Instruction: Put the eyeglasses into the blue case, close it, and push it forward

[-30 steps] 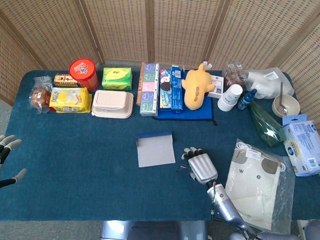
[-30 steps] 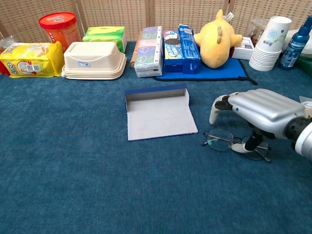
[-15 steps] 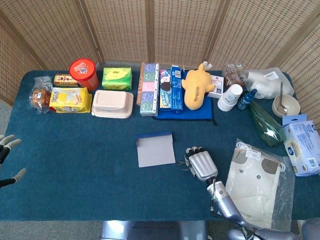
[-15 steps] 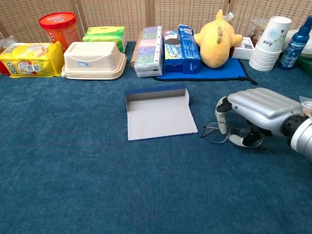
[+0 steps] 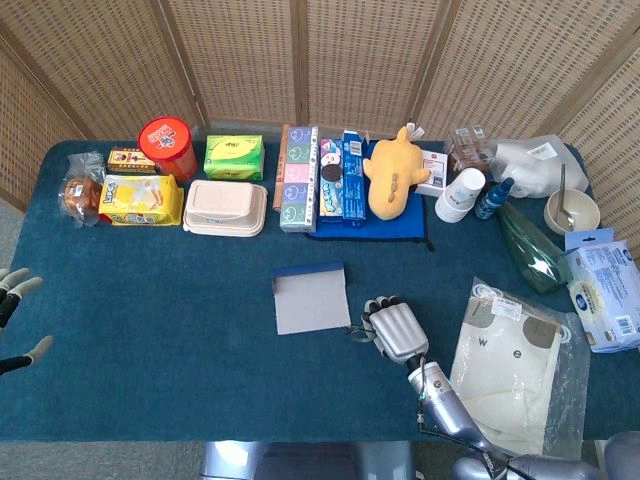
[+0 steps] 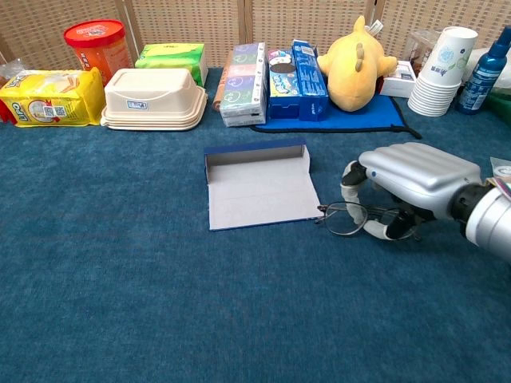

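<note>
The eyeglasses (image 6: 357,218) are thin, dark, wire-rimmed with round clear lenses. They sit low over the blue surface (image 6: 120,263), lenses facing the chest camera, with the right hand (image 6: 403,187) arched over them and its fingers (image 6: 351,182) curled down around the frame. Their left edge lies just beside the lower right corner of the blue case (image 6: 259,194). The case lies open and flat, its pale grey lining facing up, a low blue wall standing along its far edge.
</note>
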